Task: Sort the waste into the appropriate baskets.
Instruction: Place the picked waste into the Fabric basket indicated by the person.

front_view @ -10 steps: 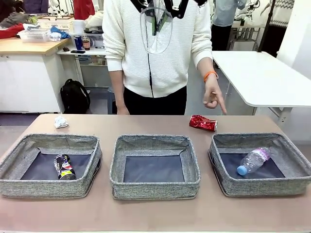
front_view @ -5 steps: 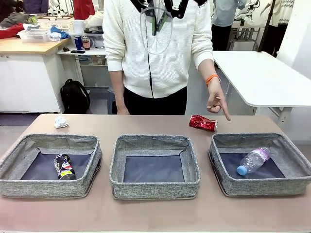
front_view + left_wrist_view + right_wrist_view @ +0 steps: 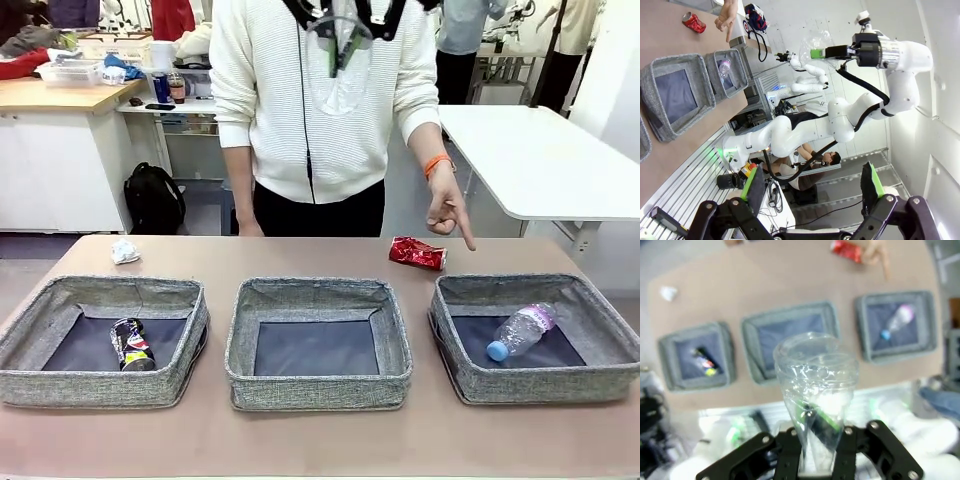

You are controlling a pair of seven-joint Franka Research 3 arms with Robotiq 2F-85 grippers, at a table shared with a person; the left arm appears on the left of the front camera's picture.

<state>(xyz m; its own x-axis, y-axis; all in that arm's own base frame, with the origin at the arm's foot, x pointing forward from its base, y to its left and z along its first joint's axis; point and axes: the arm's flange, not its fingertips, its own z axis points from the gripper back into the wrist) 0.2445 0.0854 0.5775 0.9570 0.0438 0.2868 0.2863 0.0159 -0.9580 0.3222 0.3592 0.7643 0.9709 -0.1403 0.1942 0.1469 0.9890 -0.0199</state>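
Observation:
My right gripper point(image 3: 817, 437) is shut on a clear plastic cup point(image 3: 815, 380), high over the table; in the left wrist view the same cup point(image 3: 814, 46) hangs from the right arm. Three grey baskets stand in a row: left point(image 3: 100, 388), middle point(image 3: 320, 388), right point(image 3: 540, 388). A dark can point(image 3: 132, 343) lies in the left one and a clear bottle point(image 3: 520, 331) in the right one. A red can point(image 3: 417, 252) and a white paper wad point(image 3: 125, 251) lie on the table behind them. My left gripper point(image 3: 810, 185) is open and holds nothing, far from the table.
The person stands at the far edge, one hand point(image 3: 448, 212) pointing down between the red can and the right basket. The middle basket's dark bottom is bare. A white table point(image 3: 540, 160) stands behind on the right.
The held cup has shifted slightly to the right in the front view. The person's pointing hand dropped slightly and shifted right. The waste on the table and in the baskets has not moved.

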